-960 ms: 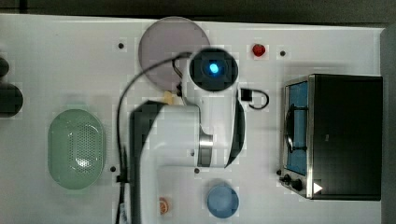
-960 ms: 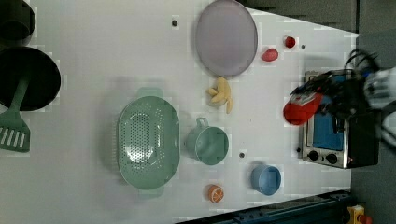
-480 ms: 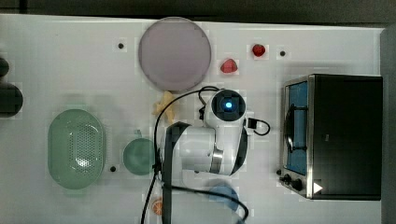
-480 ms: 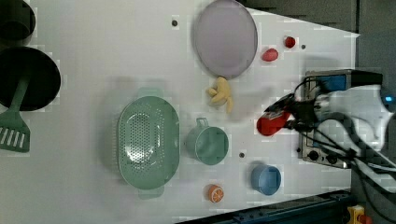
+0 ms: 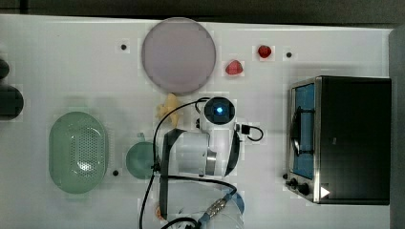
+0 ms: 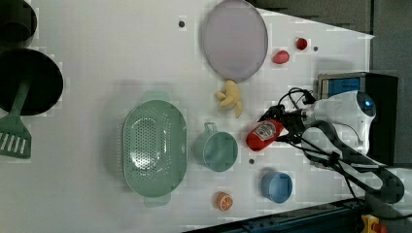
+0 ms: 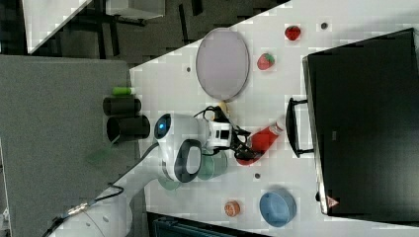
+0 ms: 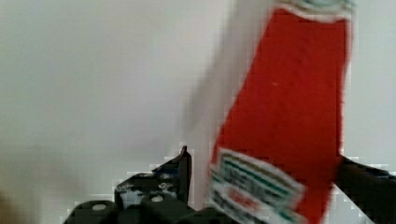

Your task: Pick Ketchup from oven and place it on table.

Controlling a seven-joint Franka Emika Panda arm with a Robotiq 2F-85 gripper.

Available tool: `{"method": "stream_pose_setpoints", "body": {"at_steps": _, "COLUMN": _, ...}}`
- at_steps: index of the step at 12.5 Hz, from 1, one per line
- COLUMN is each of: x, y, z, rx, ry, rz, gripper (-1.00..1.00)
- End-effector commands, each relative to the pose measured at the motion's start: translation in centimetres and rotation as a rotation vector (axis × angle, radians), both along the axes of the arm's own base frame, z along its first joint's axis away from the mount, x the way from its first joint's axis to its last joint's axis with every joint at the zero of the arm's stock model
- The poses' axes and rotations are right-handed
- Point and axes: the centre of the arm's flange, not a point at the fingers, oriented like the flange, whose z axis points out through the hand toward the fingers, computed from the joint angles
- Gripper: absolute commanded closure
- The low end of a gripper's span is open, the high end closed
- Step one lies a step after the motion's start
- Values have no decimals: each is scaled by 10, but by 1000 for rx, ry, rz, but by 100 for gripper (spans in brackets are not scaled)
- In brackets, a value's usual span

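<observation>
Placing step, nearly done: the ketchup bottle [image 6: 264,135] is out of the oven [image 5: 351,139] and down at the white table [image 6: 97,58], between the teal cup [image 6: 216,151] and the oven front. In the wrist view, gripper [image 8: 261,186] fingers stand apart, 1 finger [image 8: 180,175] clear of the bottle, so it looks released or nearly so. Next, I'd judge: lift straight away without knocking it. Bottle is red, with a white label; its neck end points toward the oven in the right view [image 7: 261,140].
</observation>
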Motion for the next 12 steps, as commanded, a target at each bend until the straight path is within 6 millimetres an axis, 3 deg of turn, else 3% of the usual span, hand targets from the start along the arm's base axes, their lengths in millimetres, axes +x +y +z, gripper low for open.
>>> {"method": "stream_pose_setpoints", "body": {"at_steps": 1, "x": 51, "y": 5, "z": 94, "rx": 14, "ry": -206, "rz": -7, "gripper": -100}}
{"method": "stream_pose_setpoints", "body": {"at_steps": 4, "x": 76, "y": 7, "z": 194, "rx": 38, "ry": -336, "rz": -4, "gripper": -100}}
{"method": "stream_pose_setpoints", "body": {"at_steps": 8, "x": 86, "y": 8, "z": 316, "rx": 66, "ry": -376, "rz": 6, "gripper": -100}}
{"method": "stream_pose_setpoints", "body": {"at_steps": 12, "x": 82, "y": 9, "z": 404, "rx": 79, "ry": -346, "rz": 20, "gripper": -100}}
